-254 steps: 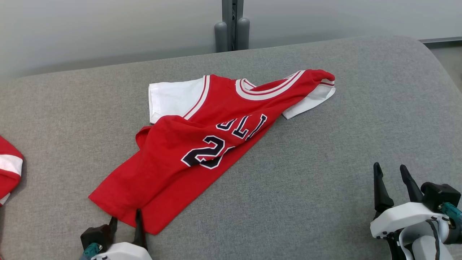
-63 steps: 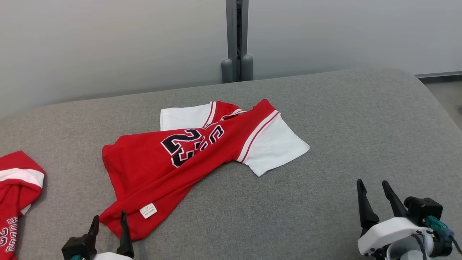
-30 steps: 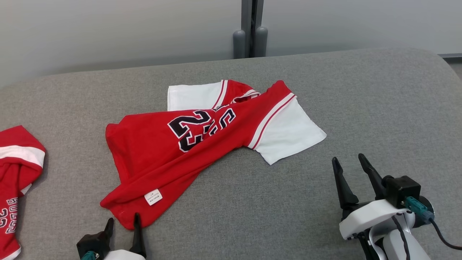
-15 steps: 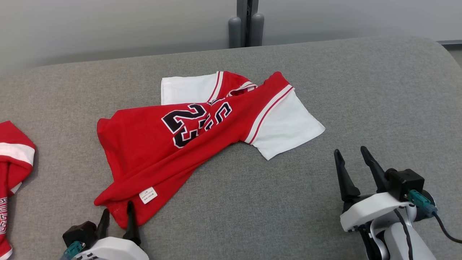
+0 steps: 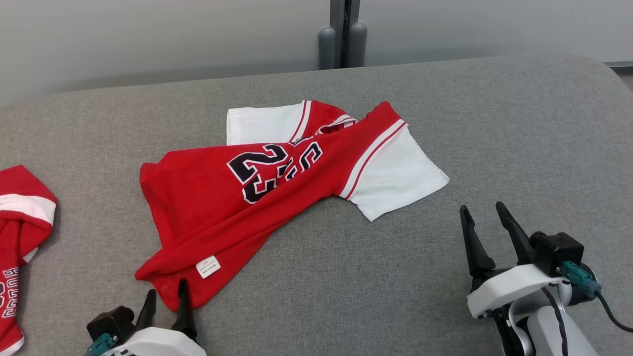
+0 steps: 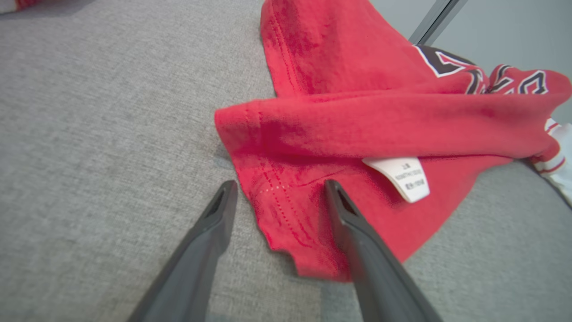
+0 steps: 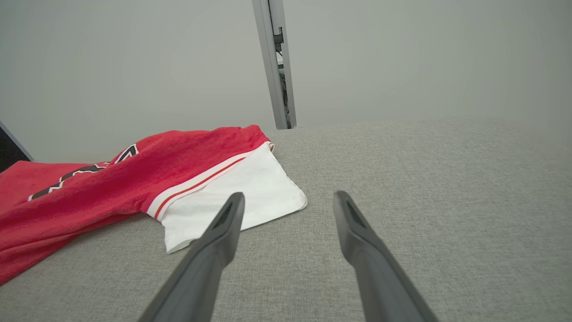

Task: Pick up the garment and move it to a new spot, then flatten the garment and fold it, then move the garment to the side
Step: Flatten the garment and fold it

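Jaws stand apart on both sides, left pair straddling the jersey (image 5: 207,198) hem.

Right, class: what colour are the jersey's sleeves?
The sleeves are white; the head view shows them best.

A grey fabric surface (image 5: 445,123) spreads below a grey vertical post (image 5: 344,20); pale wall (image 5: 148,39) either side of the post, perhaps a dark skirting strip (image 5: 618,64) far right of it
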Tool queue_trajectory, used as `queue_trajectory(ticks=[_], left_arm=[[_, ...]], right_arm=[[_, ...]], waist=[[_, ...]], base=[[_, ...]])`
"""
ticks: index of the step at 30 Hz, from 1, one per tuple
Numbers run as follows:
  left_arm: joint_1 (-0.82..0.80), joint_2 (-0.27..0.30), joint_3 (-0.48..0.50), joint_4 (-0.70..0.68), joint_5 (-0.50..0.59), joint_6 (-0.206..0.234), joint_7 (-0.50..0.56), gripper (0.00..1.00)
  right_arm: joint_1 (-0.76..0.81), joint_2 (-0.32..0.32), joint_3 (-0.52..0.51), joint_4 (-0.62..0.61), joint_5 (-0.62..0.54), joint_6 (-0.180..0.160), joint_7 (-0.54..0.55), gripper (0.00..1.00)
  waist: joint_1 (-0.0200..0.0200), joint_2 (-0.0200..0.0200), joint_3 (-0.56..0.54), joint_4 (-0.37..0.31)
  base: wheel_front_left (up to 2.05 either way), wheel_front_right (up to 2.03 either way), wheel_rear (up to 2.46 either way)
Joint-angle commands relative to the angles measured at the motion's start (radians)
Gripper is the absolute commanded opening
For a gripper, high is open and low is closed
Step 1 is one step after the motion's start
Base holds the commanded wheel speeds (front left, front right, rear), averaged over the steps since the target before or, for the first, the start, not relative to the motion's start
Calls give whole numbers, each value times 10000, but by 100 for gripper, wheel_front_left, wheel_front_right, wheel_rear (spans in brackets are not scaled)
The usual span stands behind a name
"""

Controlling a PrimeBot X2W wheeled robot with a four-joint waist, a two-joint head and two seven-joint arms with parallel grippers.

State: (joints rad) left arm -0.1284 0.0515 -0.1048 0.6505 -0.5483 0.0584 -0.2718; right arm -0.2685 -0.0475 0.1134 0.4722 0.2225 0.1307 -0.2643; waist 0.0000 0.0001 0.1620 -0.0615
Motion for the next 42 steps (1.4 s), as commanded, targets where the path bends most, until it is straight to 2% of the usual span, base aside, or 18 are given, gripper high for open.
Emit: queue_trajectory(ticks=[1, 9, 10, 12, 13, 17, 18, 23, 29, 35, 42], left_arm=[[333, -16, -78, 202, -101, 36, 134, 100], [189, -12, -71, 312, -612, -45, 136, 100], [125, -8, -77, 385, -876, -179, 138, 92], [-49, -11, 2, 556, -1301, -261, 145, 59], [-125, -11, -11, 616, -1351, -312, 148, 47], [-285, -43, -52, 750, -1434, -501, 147, 13], [-285, -48, -84, 795, -1484, -516, 145, 1], [-289, -33, -271, 869, -1457, -594, 136, 0], [-488, 9, -101, 135, -740, -566, 81, 0], [-752, 7, -324, -564, -343, -664, 75, 0], [-1066, 3, -863, -860, -432, -849, 89, 0]], right_arm=[[57, -65, 22, 35, 75, 1, 0, 100], [96, -65, 52, 98, 24, 1, 0, 100], [82, -65, 46, 96, -8, 1, 0, 100], [70, -65, 32, 83, -44, 1, 0, 100], [60, -65, 26, 86, -38, 1, 0, 100], [54, -67, -16, 114, -36, 1, 0, 100], [73, -65, -47, 116, -27, 1, 0, 100], [-178, -65, -227, 253, -84, 1, 0, 100], [-747, -65, -594, 656, -273, 1, 0, 100], [-1864, -101, -1246, 2058, -801, 1, 0, 100], [-3100, -374, -1570, 3947, -1260, 1, -2, 100]], waist=[[0, -1, -48, 29], [0, -1, -92, 53], [0, -1, -76, 45], [0, -1, -49, 33], [0, -1, -33, 25], [0, -1, -20, 42], [0, -1, -20, 70], [0, -1, 14, 308], [0, -1, 277, 630], [0, -1, 921, 1152], [0, -1, 1698, 1687]], base=[[0, 0, 0], [0, 0, 0], [0, 0, 0], [0, 0, 0], [0, 0, 0], [0, 0, 0], [0, 0, 0], [0, 0, 0], [0, 0, 0], [0, 0, 0], [0, 0, 0]])
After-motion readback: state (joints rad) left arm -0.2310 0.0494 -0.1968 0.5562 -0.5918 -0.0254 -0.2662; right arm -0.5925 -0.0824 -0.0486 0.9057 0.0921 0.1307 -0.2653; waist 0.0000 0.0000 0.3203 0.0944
